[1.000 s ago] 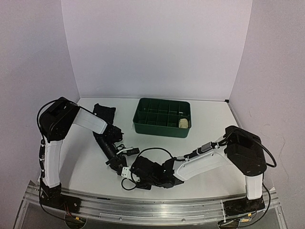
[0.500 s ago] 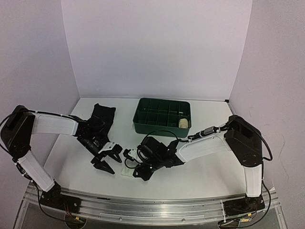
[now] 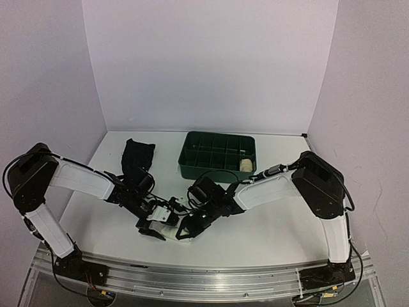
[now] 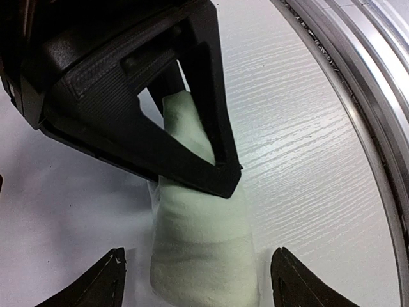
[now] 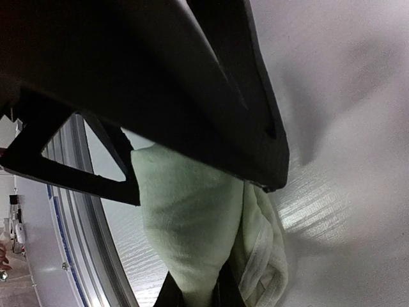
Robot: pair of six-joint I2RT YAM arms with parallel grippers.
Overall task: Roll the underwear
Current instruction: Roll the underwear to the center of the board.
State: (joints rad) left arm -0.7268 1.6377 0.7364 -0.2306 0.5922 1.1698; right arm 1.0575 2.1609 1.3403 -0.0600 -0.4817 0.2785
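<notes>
A small white underwear (image 4: 204, 256), rolled into a short bundle, lies on the white table near its front edge. My right gripper (image 5: 201, 182) is shut on one end of the roll (image 5: 192, 236); in the left wrist view its black fingers (image 4: 198, 134) clamp the far end. My left gripper (image 4: 198, 284) is open, one fingertip on each side of the roll's near end without touching it. From above, the two grippers (image 3: 153, 227) (image 3: 186, 227) meet with the roll mostly hidden between them. The black underwear (image 3: 137, 157) lies flat at the back left.
A green divided tray (image 3: 192, 167) stands at the back centre, with a cream rolled piece (image 3: 245, 165) in a right-hand compartment. The metal rail (image 4: 377, 128) of the table's front edge runs close beside the roll.
My left gripper has opened, so that its fingers now straddle the roll. My right gripper stayed shut on the roll.
</notes>
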